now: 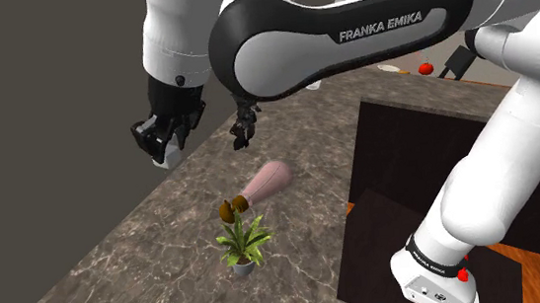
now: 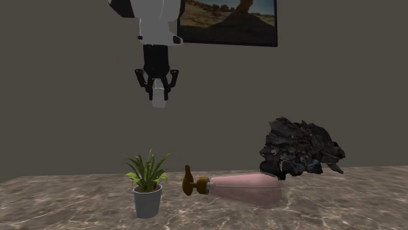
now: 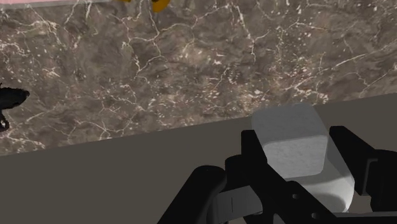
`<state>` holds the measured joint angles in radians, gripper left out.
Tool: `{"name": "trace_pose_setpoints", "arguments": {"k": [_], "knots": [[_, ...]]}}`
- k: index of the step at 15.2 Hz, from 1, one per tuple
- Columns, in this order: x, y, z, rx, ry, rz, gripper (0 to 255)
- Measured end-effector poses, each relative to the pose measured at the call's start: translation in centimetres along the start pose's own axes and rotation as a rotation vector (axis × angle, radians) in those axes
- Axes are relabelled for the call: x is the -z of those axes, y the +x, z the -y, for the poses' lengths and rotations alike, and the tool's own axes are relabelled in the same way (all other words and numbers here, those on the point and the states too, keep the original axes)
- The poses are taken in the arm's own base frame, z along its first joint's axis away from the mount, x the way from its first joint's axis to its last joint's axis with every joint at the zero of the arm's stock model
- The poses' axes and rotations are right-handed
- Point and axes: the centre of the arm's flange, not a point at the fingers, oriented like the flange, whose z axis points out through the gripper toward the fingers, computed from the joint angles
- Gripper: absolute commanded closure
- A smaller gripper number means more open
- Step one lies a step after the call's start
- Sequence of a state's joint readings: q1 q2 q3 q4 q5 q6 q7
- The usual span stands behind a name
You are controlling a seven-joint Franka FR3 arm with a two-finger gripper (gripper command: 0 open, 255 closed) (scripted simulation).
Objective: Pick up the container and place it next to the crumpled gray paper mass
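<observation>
Pale grey container (image 2: 159,101) is pinched by the black gripper (image 2: 159,88), held high; it should be lowered gently beside the crumpled dark paper mass (image 2: 299,149) (clear of the pink bottle (image 2: 245,188))

On worktop (image 1: 147,254), plant pot (image 2: 147,199) at 2nd ext. view's left, bottle (image 2: 245,188) lying just right of it, crumpled mass (image 2: 297,150) behind bottle's wide end. Above worktop's wall-side edge hangs gripper (image 2: 158,88) clasping container (image 2: 159,99).
</observation>
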<state>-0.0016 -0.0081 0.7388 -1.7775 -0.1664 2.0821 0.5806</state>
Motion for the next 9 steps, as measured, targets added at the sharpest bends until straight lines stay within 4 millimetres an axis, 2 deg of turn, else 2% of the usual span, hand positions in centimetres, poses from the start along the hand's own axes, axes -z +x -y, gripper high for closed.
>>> {"name": "trace_pose_setpoints", "arguments": {"k": [9], "knots": [[4.3,1.5,0.0,0.000,0.000,0.000,255]]}}
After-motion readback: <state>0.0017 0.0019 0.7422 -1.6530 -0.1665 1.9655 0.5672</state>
